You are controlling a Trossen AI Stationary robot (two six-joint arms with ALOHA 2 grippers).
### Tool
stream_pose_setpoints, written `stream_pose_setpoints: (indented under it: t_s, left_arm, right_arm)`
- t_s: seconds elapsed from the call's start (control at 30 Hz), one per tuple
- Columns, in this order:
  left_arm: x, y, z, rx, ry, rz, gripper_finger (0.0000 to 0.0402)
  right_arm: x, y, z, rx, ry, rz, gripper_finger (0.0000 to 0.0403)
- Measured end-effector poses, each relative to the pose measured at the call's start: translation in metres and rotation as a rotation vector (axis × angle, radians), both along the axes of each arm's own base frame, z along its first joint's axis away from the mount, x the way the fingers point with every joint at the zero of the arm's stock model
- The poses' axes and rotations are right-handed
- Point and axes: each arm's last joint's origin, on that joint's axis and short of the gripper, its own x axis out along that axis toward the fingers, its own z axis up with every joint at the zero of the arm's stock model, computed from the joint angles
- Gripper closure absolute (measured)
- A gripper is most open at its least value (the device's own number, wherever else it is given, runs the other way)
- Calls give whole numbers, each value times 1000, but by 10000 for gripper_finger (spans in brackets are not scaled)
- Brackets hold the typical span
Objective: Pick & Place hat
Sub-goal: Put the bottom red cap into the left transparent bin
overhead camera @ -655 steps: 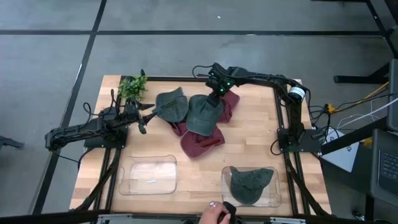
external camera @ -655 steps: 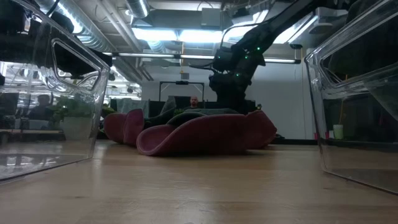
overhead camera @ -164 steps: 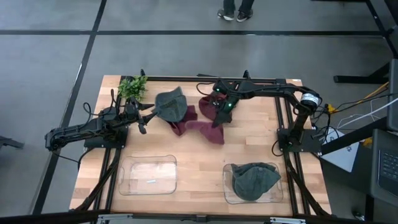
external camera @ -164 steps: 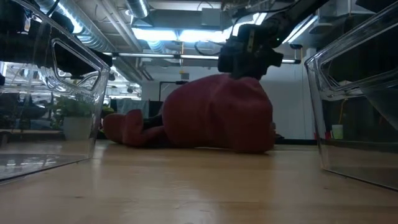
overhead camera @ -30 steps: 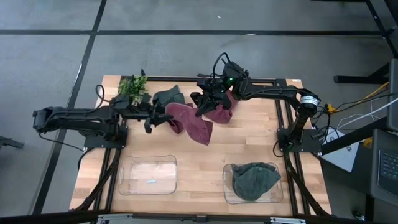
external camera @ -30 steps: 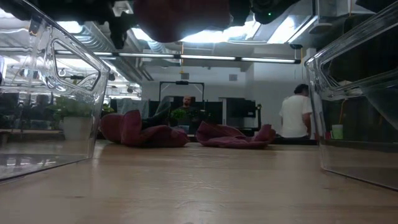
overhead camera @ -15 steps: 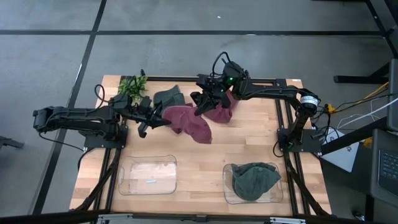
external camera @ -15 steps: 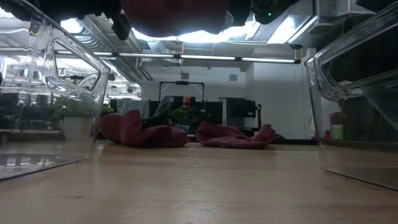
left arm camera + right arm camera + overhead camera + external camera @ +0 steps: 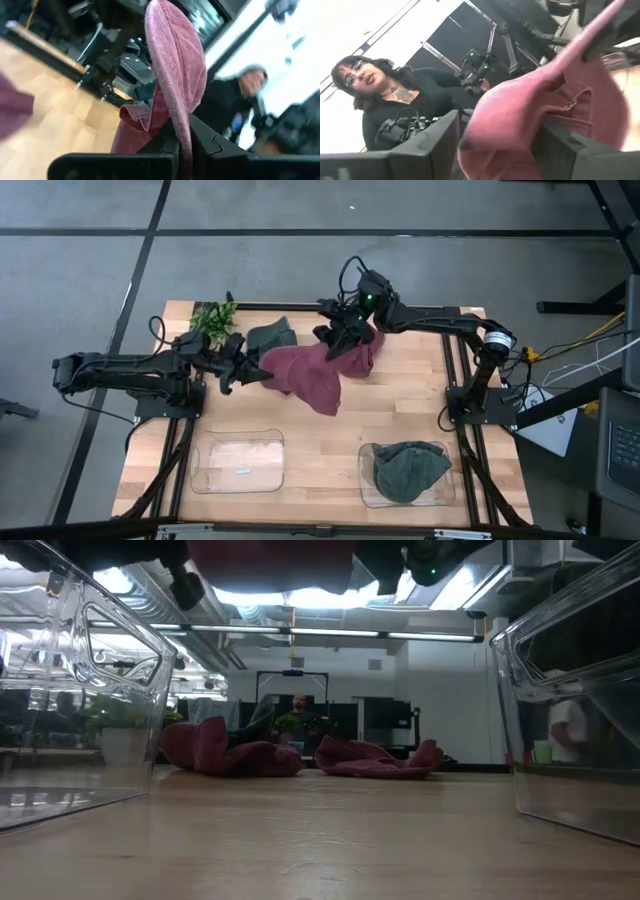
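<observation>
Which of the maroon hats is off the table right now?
The maroon hat clamped in the left tool, hanging in the air between the two arms. The other two maroon hats lie on the table.

Three red hats (image 9: pixel 305 375), two green hats (image 9: pixel 270 337), two clear bins (image 9: pixel 238 463), one plant (image 9: pixel 213 318)

Left gripper (image 9: pixel 247 373) now clamped on maroon hat (image 9: pixel 305 376); right gripper (image 9: pixel 335 343) fingers apparently parted, releasing. Earlier, right arm alone lifted hat.
</observation>
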Motion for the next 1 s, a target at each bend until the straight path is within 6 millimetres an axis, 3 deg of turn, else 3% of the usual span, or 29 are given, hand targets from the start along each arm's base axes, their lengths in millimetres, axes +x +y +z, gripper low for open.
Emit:
stream_pose_setpoints:
  t_s: [0.27,0.43,0.7,1.0]
  left_arm:
    - [-8,3,7,-439,-2,82,392]
    - [-21,3,17,-567,-81,114,392]
    - [-39,6,26,-645,-155,142,393]
    - [-44,10,27,-564,-182,186,391]
  right_arm:
    - [-15,-37,0,-31,-37,-92,183]
    - [-21,-45,-1,-63,-50,-40,201]
    - [-27,-40,11,-64,-66,-55,223]
    - [-14,-24,11,34,-11,-179,225]
